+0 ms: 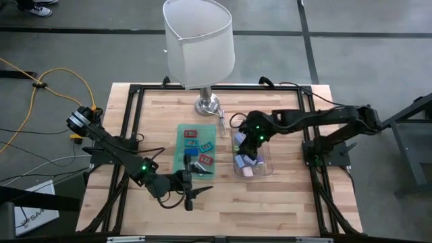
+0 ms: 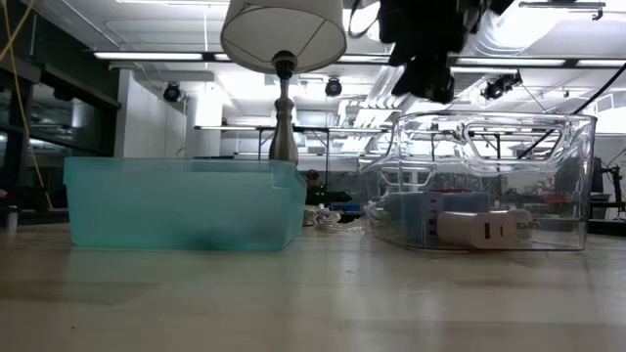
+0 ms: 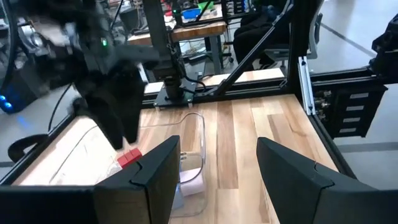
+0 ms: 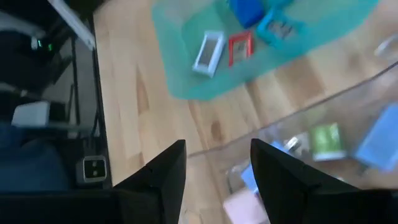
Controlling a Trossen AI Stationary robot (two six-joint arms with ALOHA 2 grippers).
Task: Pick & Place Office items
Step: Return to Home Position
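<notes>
Several small office items, among them a red one [image 1: 191, 133] and blue ones [image 1: 206, 146], lie in a teal translucent tray [image 1: 181, 162] at mid-table. More pieces lie in the clear plastic tray [image 1: 266, 169] to its right: green [image 4: 326, 140], light blue [image 4: 379, 146], pink [image 4: 239, 205] and a white block [image 2: 484, 230]. My right gripper [image 4: 217, 162] hangs open above the clear tray's near-left part, tilted down, with nothing between its fingers. My left gripper [image 3: 217, 162] stands open and level near the table's front edge [image 1: 202, 192], in front of the teal tray, empty.
A table lamp with a white shade [image 1: 202, 47] stands on its metal base [image 1: 208, 104] behind the two trays. Black frame rails [image 1: 135, 121] run along the table's sides. Bare wood lies in front of the trays and to the left.
</notes>
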